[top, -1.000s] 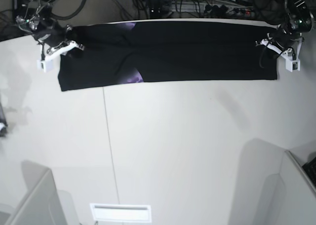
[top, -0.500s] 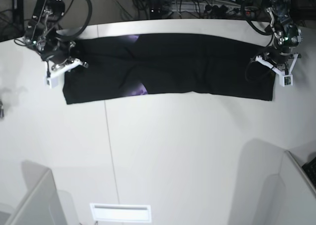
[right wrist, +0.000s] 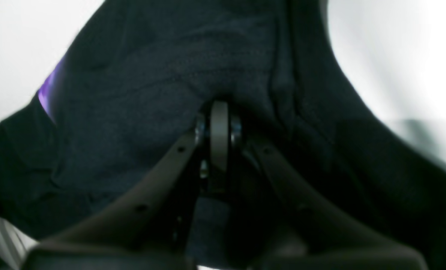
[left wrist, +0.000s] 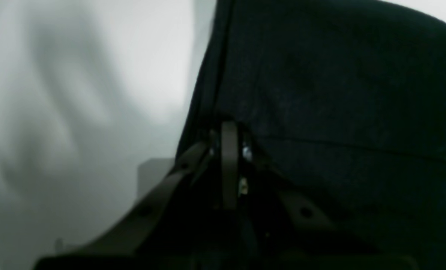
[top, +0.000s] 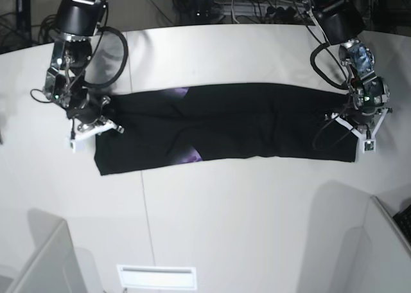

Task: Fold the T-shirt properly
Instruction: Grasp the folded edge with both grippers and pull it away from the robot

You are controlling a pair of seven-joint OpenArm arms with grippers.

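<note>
The T-shirt (top: 225, 126) lies as a long black band on the white bench (top: 244, 222), stretched between the two claws. Left claw (top: 352, 116): clenched on the cloth at its end of the band; in the left wrist view the fingers (left wrist: 229, 150) meet with black fabric (left wrist: 339, 93) bunched at the tips. Right claw (top: 96, 116): likewise clenched on the opposite end; in its wrist view the fingers (right wrist: 219, 131) are pressed together into the cloth (right wrist: 151, 75). A purple sliver of print (right wrist: 47, 93) shows to the side of the right claw. Two purple patches show in the half of the band nearer the left claw, one at the far edge (top: 180, 92), one at the near edge (top: 191, 155).
</note>
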